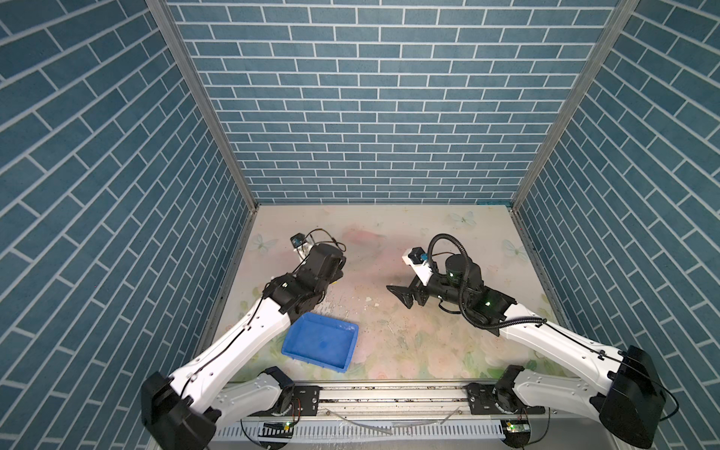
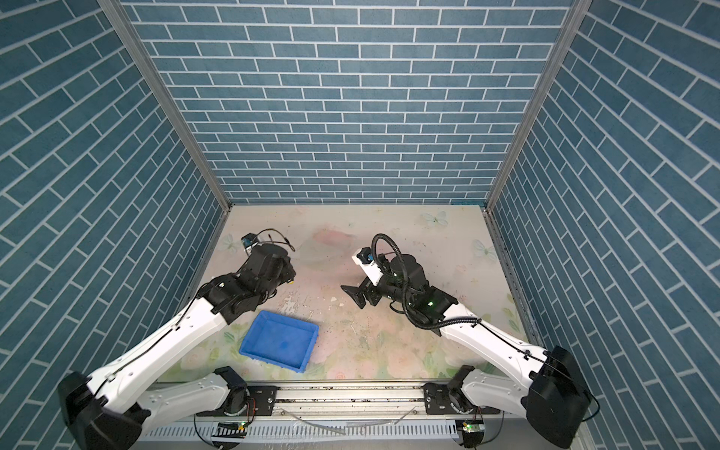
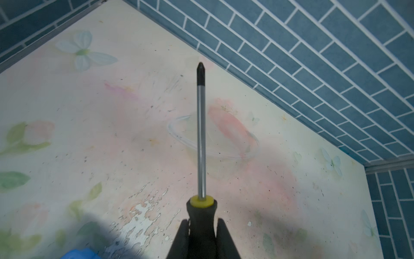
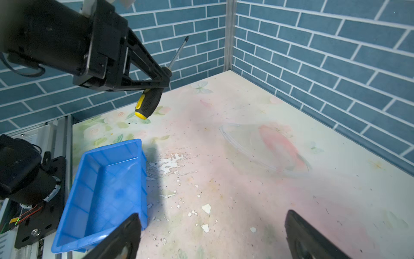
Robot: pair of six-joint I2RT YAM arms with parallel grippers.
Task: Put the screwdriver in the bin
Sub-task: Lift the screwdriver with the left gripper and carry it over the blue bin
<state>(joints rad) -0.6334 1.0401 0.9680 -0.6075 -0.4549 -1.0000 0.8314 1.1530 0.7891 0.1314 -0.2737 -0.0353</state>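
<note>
Clamped in the closed left fingers (image 3: 181, 240), the screwdriver (image 3: 201, 139) is best swung over the bin (image 4: 112, 190) and lowered before release; right fingers (image 4: 313, 242) are open.

Three walls of blue-grey brick-pattern panelling (image 1: 374, 117) with white mortar lines enclose the space, joined at the back corners by aluminium posts (image 1: 205, 105). The tabletop (image 1: 382, 331) is a pale, worn sheet printed with pink flowers, green leaves and white butterflies, flaked and speckled towards the middle. A grooved metal rail (image 1: 389, 401) runs along its near edge.
</note>
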